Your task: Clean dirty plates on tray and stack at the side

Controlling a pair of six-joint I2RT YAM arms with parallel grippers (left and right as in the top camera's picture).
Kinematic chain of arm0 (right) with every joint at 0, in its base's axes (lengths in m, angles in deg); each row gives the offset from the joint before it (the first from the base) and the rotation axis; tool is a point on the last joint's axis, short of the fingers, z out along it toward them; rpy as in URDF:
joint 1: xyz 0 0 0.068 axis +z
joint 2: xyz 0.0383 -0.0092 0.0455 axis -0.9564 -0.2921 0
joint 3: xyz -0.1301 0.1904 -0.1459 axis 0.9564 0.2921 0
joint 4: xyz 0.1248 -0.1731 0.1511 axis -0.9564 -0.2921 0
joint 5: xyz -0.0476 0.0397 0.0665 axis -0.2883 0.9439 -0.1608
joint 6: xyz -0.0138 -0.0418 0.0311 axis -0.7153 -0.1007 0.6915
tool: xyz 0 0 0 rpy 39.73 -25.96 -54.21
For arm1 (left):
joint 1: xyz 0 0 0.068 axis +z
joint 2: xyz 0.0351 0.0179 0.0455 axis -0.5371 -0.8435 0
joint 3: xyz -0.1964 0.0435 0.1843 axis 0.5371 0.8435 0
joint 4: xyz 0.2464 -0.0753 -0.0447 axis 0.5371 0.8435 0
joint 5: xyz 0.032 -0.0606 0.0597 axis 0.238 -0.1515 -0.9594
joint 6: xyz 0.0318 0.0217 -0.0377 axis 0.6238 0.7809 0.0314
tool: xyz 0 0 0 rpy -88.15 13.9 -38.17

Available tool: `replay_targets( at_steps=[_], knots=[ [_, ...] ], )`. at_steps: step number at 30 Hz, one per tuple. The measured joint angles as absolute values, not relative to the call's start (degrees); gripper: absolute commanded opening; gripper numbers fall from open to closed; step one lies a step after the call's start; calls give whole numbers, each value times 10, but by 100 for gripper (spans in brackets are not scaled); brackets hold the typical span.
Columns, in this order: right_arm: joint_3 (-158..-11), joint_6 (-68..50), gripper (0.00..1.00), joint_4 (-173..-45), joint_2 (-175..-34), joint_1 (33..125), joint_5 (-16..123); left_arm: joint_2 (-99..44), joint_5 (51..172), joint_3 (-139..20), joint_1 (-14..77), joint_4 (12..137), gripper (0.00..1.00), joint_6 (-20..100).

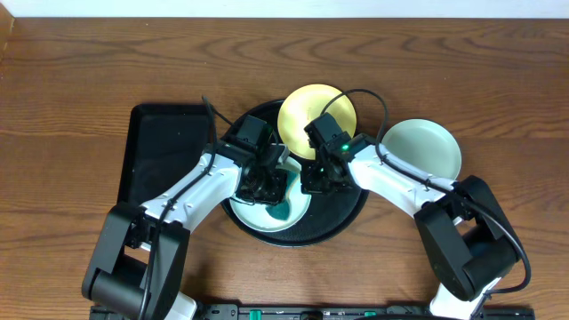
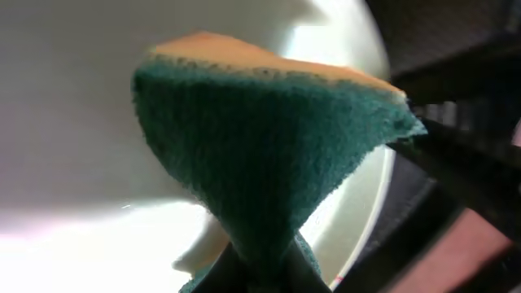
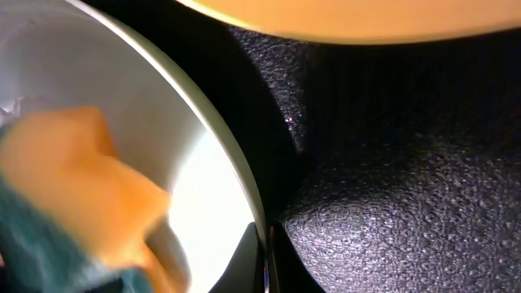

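Note:
The round black tray (image 1: 345, 216) holds a pale turquoise plate (image 1: 300, 204) at its front and a pale yellow plate (image 1: 307, 105) at its back. My left gripper (image 1: 267, 185) is shut on a green and yellow sponge (image 1: 283, 213) and presses it onto the turquoise plate. In the left wrist view the sponge (image 2: 269, 146) fans out from the jaws (image 2: 260, 275) over the plate (image 2: 65, 122). My right gripper (image 1: 313, 182) is shut on that plate's right rim; the right wrist view shows the jaws (image 3: 264, 260) pinching the rim (image 3: 220, 138). A second turquoise plate (image 1: 427, 147) lies on the table to the right of the tray.
A rectangular black tray (image 1: 160, 147) lies left of the round tray, under my left arm. The right wrist view shows the textured tray floor (image 3: 391, 163), the yellow plate's edge (image 3: 342, 20) and the sponge (image 3: 73, 171). The table is brown wood.

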State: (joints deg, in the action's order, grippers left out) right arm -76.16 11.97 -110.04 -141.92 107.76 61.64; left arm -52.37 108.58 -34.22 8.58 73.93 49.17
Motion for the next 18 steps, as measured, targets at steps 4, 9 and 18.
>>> replay_targets(
  at_steps=[4,9,18],
  knots=[
    [-762,120,1,-1100,-1419,1077,617,-524,983,-342,84,755,8,399],
    [-762,120,1,-1100,-1419,1078,626,-523,913,-345,76,752,8,328],
    [-762,120,1,-1100,-1419,1077,626,-523,822,-400,84,810,7,322]
  ],
)
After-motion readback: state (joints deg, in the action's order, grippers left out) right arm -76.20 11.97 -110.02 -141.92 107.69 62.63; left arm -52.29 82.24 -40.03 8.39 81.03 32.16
